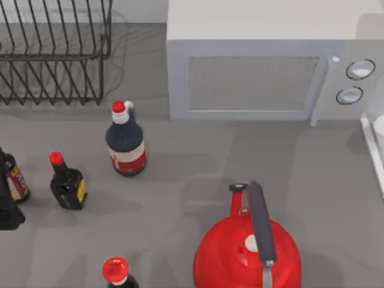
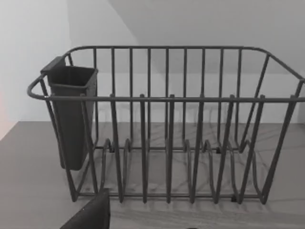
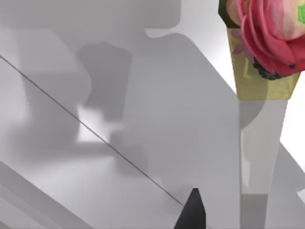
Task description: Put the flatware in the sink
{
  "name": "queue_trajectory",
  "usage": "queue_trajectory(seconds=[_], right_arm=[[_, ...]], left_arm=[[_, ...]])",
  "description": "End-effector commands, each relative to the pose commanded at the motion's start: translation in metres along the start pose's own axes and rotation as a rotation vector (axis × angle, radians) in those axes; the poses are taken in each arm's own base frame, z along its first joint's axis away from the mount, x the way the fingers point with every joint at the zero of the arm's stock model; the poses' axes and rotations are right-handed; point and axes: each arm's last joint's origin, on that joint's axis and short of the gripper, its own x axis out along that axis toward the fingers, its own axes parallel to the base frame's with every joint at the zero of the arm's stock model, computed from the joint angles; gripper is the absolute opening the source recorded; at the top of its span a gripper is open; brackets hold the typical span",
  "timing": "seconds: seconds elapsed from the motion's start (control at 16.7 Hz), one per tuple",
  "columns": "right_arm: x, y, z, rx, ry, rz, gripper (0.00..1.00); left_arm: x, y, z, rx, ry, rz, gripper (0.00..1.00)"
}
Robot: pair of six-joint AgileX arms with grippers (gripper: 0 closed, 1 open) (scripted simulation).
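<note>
A grey table (image 1: 198,162) is seen from above. At its far left stands a black wire dish rack (image 1: 54,54); the left wrist view faces this rack head-on and shows a dark utensil cup (image 2: 71,114) hung on one end of it, with upright wire dividers along its floor. To the right of the rack, at the back of the table, sits a white microwave (image 1: 264,66) with two round dials. In front of the rack stands a dark sauce bottle with a red cap and a red-and-white label (image 1: 125,141). Further left are a smaller dark bottle with a red cap and yellow label (image 1: 67,183) and another dark bottle (image 1: 13,177) at the left edge. A red bottle cap (image 1: 115,270) pokes up at the near edge. A red kettle with a dark grey handle (image 1: 249,249) stands near the front, right of centre. A white rim (image 1: 373,144) runs along the right edge. The right wrist view shows pale grey surfaces and pink flowers in a vase with a yellow upper part. Whether either gripper is released or clenched cannot be told, and no flatware can be made out.
</note>
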Motion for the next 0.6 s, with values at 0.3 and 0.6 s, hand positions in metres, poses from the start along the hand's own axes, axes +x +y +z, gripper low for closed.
queue_trajectory(seconds=[0.3,0.6], right_arm=[[0.0004,-0.0001,0.0,0.0,-0.001,0.001,0.08],[0.0004,-0.0001,0.0,0.0,-0.001,0.001,0.45]], left_arm=[[0.0,0.0,0.0,0.0,0.0,0.0,1.0],[0.0,0.0,0.0,0.0,0.0,0.0,1.0]])
